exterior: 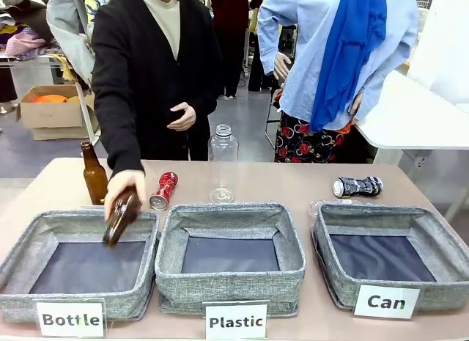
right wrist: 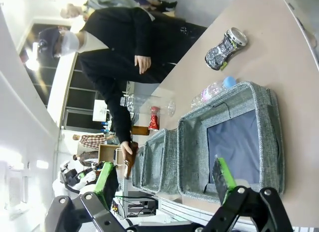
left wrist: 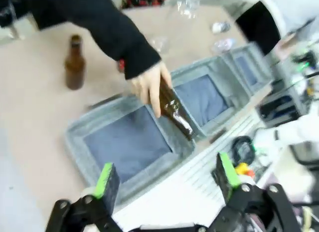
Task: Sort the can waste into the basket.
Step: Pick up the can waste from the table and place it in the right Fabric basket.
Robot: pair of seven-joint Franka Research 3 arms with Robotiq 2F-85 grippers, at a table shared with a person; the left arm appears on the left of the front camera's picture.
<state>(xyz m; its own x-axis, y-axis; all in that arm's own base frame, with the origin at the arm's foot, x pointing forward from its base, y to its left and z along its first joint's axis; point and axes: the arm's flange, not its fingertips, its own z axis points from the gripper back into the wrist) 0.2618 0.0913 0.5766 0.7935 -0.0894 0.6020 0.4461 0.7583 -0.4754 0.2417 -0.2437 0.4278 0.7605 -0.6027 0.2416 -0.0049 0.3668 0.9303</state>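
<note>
Looking first at the cans, I find the small dented black-and-white patterned metal can [exterior: 357, 186] lying on its side at the far right of the tan table [exterior: 293, 178]. It sits just beyond the far rim of the grey woven-fabric rectangular basket [exterior: 344, 279] carded "Can", apart from it. The small dented shiny red metal can [exterior: 163, 190] lies on its side at the far left of centre. The Can basket holds nothing, so I judge the can sorting has not yet begun.

A crushed clear plastic bottle [exterior: 326, 204] lies against that basket's far rim, near the patterned can. Close beside the red can, the person's hand [exterior: 123, 191] holds a brown glass bottle [exterior: 121, 218] tilted over the far corner of the grey basket [exterior: 22, 257] carded "Bottle".

My right gripper [right wrist: 164, 172] hangs near the Can basket with its fingers spread apart and nothing between them. My left gripper [left wrist: 167, 174] hangs likewise spread and empty on the near side of the Bottle basket.

My next move, as I judge it, is for the right arm. It should reach past the Can basket, come down over the patterned can across its width, and steer clear of the crushed bottle. The red can is best left until the hand is away.
</note>
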